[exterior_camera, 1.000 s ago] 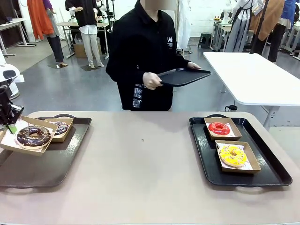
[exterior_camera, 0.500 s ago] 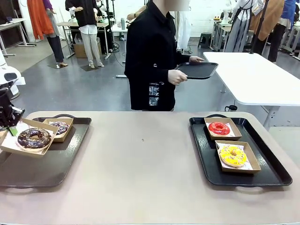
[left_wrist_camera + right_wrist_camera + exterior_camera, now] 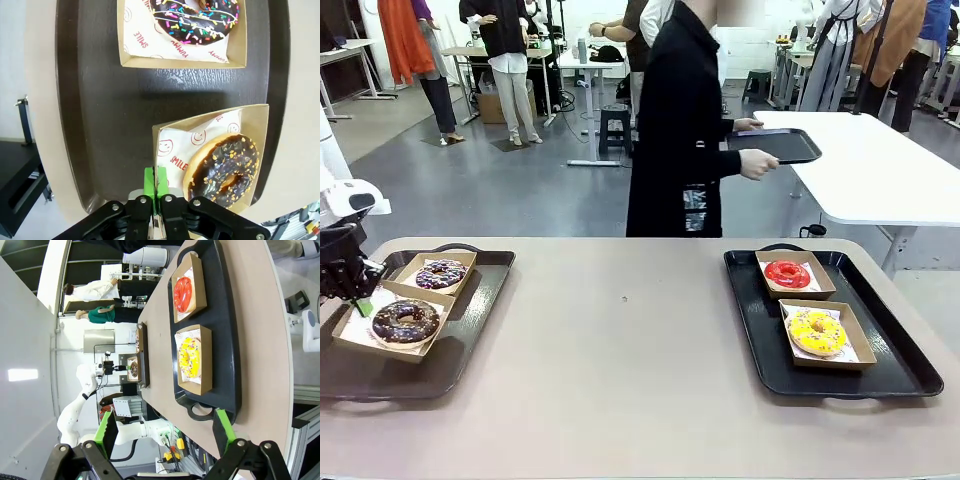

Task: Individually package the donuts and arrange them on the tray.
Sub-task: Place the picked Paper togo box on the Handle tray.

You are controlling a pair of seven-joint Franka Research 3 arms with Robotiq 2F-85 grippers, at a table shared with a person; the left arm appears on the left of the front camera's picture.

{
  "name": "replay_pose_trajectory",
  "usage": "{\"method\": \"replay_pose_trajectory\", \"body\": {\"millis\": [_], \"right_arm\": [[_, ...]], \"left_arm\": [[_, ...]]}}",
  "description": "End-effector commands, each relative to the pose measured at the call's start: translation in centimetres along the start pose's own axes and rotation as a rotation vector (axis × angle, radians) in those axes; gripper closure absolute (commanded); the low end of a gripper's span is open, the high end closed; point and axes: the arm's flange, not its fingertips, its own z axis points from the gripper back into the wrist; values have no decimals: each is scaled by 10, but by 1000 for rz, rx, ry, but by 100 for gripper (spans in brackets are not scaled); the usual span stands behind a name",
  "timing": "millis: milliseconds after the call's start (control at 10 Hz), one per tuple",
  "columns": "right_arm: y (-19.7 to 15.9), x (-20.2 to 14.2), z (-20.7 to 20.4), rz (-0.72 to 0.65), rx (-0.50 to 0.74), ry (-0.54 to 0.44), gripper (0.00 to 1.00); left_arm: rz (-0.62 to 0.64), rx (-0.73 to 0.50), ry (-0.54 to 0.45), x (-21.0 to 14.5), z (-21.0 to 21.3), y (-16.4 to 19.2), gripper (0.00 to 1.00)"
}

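Spanning a beige table in a grey-floored room: two black plastic trays.

- Left gripper: green pads pinched together on the rim of a tan cardboard box holding the dark chocolate ring donut, just beside the pads, flat on smiley-printed paper over the left black tray.
- Purple sprinkled donut: boxed, beyond the gripper.
- Right gripper: spread wide, empty, well apart from the right black tray.
- Red donut, yellow sprinkled donut: boxed, hole up.
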Motion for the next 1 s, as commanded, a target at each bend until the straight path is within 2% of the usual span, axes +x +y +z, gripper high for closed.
{"method": "replay_pose_trajectory", "body": {"millis": [0, 300, 700, 800, 900], "right_arm": [[2, -1, 1, -9, -4, 3, 0], [2, -1, 1, -9, -4, 3, 0], [2, -1, 1, -9, -4, 3, 0], [2, -1, 1, -9, -4, 3, 0], [2, -1, 1, -9, -4, 3, 0]], "left_arm": [[-23, -27, -26, 0, -11, 4, 99], [-45, -12, 3, 4, -29, 3, 99], [-60, -5, -6, 5, -33, 3, 99], [-59, -9, -5, 4, -32, 4, 39], [-60, -9, -6, 5, -29, 4, 39]]}}
